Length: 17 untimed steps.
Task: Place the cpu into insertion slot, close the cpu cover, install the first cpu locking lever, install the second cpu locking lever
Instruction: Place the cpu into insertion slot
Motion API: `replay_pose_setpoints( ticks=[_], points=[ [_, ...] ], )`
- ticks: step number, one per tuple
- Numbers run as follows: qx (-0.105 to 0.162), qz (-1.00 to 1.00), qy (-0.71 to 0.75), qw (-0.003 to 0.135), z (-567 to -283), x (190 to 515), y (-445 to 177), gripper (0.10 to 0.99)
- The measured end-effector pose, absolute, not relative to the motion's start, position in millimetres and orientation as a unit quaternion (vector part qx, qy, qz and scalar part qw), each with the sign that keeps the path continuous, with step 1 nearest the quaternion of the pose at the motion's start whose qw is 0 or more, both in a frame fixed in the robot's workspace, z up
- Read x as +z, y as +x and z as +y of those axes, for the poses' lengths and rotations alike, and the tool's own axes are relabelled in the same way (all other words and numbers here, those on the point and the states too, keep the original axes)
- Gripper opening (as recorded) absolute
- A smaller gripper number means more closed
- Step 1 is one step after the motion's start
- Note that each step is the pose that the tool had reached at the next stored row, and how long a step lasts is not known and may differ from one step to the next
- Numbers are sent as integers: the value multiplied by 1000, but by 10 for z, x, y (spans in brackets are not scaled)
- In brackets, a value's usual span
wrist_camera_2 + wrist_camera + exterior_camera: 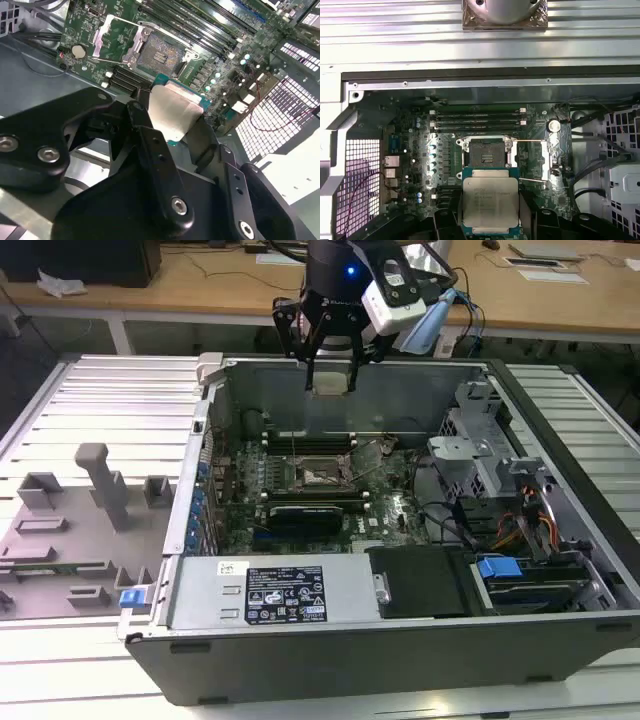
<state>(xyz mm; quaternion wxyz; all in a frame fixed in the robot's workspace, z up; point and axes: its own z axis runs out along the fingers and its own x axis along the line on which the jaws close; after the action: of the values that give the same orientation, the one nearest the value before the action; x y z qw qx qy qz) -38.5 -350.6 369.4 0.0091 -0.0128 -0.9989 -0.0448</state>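
Starting nearest in the exterior view with the power supply [200, 590], lying along the near wall of the case [400, 665]. Further in, leaving the insertion slot [322, 471] wide open on the motherboard [390, 505], with the cpu cover [102, 40] standing flipped up beside it. Farther back and higher, pinching the cpu [331, 383] between the fingers of the gripper [331, 373], hanging well above the slot, metal top showing in both wrist views. Ending at the wooden desk [200, 285] beyond.

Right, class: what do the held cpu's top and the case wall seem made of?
The cpu: top looks like pale satin metal, softly reflective; rim like green circuit board. The case wall: likely matte grey sheet metal, folded edges.
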Motion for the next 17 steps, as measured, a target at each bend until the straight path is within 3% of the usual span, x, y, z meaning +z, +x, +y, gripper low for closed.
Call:
replay_pose_setpoints(
  ticks=[17],
  points=[
    [-45,-999,-13,9,-3507,3653,-385,541]
  ],
)
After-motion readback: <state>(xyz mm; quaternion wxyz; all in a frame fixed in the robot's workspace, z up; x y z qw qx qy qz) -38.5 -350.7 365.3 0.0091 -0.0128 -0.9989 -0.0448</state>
